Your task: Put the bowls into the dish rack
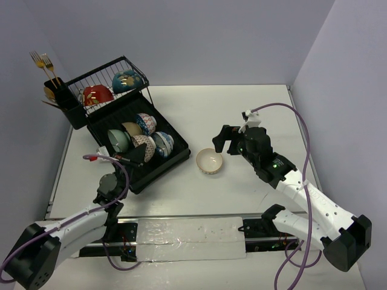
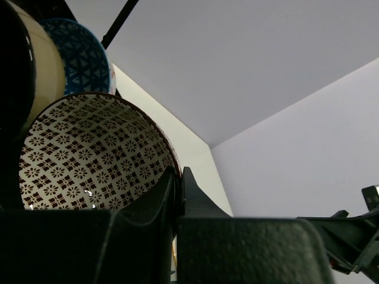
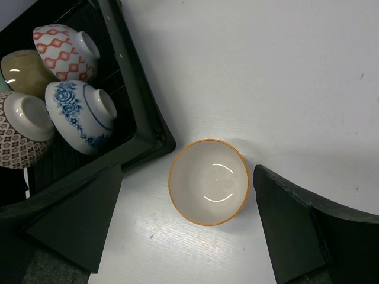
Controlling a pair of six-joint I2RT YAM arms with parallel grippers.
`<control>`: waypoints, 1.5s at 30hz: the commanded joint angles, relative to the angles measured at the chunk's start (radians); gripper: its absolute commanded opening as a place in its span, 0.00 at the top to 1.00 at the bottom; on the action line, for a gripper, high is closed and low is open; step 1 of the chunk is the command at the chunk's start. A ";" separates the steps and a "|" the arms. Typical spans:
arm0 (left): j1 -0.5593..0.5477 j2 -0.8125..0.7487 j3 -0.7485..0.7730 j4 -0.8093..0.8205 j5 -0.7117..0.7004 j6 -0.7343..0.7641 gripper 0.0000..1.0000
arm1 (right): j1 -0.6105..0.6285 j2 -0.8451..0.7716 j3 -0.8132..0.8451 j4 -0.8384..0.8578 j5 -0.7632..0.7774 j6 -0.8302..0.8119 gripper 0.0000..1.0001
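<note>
The black dish rack stands at the left. Its wire tier holds a red bowl and a teal bowl. Its tray holds several bowls on edge. My left gripper is shut on the rim of a brown-patterned bowl in the tray, its fingers pinching the rim. A cream bowl with an orange rim stands upright on the table right of the rack. My right gripper is open above it, and the bowl shows between its fingers.
A black utensil cup with gold forks sits at the rack's back left. A blue floral bowl and a red-patterned bowl lie near the tray's right rim, and a beige bowl lies mid-tray. Walls close in behind and to the right.
</note>
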 commanded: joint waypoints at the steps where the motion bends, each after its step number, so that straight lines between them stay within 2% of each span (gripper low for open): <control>1: 0.001 0.009 -0.068 0.068 0.011 -0.009 1.00 | -0.002 0.006 0.016 0.038 -0.008 -0.015 0.01; 5: 0.001 0.078 -0.050 0.190 0.061 0.034 1.00 | -0.004 0.006 0.016 0.037 -0.007 -0.015 0.01; 12: 0.001 0.168 -0.011 0.313 0.086 0.061 1.00 | -0.002 -0.006 -0.006 0.042 -0.004 -0.009 0.01; 21: 0.001 0.435 -0.011 0.583 0.100 0.015 1.00 | -0.002 -0.012 -0.007 0.038 0.007 -0.017 0.01; 30: 0.001 0.528 -0.002 0.706 0.115 0.012 1.00 | -0.001 -0.012 -0.012 0.037 0.010 -0.015 0.01; 34: 0.001 0.508 -0.013 0.676 0.100 -0.017 1.00 | -0.002 -0.012 -0.009 0.034 0.010 -0.019 0.01; 37: 0.001 0.450 -0.033 0.593 0.077 -0.040 1.00 | -0.002 -0.014 -0.010 0.034 0.013 -0.015 0.01; 42: -0.001 0.270 -0.034 0.307 -0.006 -0.063 0.99 | -0.004 -0.009 -0.006 0.037 0.009 -0.014 0.01; 45: -0.001 0.213 -0.034 0.209 -0.021 -0.055 0.99 | -0.002 -0.006 -0.001 0.040 0.004 -0.015 0.01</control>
